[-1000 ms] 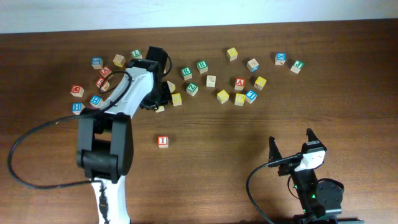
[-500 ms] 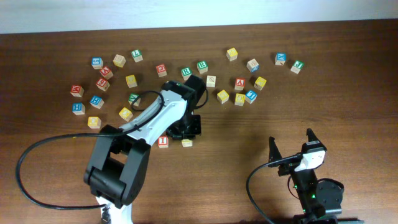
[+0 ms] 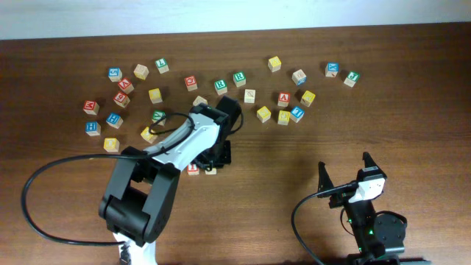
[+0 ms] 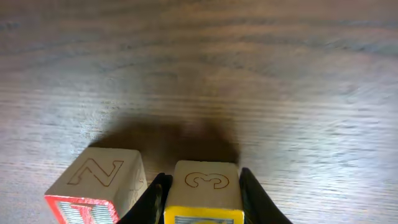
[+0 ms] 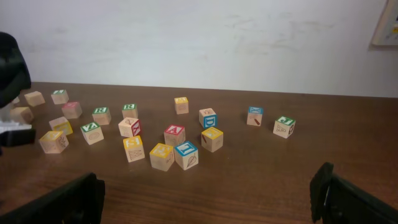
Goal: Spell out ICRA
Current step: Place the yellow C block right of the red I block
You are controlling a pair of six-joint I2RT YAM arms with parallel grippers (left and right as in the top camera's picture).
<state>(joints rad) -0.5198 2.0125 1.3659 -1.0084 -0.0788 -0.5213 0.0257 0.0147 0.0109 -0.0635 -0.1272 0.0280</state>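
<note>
The red I cube (image 3: 193,168) sits on the table in front of the cube cluster; it also shows at the lower left of the left wrist view (image 4: 96,186). My left gripper (image 3: 212,163) is shut on a yellow-faced cube (image 4: 205,190), held just right of the I cube with a narrow gap. Its side shows a 3 and its letter face is hidden. A green cube that looks like R (image 3: 221,86) and the red A cube (image 3: 284,99) stand in the back cluster. The A also shows in the right wrist view (image 5: 175,132). My right gripper (image 3: 344,171) is open and empty at the front right.
Many other letter cubes are scattered along the back: a group at the far left (image 3: 114,118), another green cube (image 3: 240,77), yellow ones (image 3: 263,113), blue and green ones at the far right (image 3: 333,69). The left arm's cable loops over the front left.
My left arm has swung from the back cluster toward the front with the yellow cube. In the last half second it shifted left, bringing the cube close beside the red I cube. The right arm is still.
</note>
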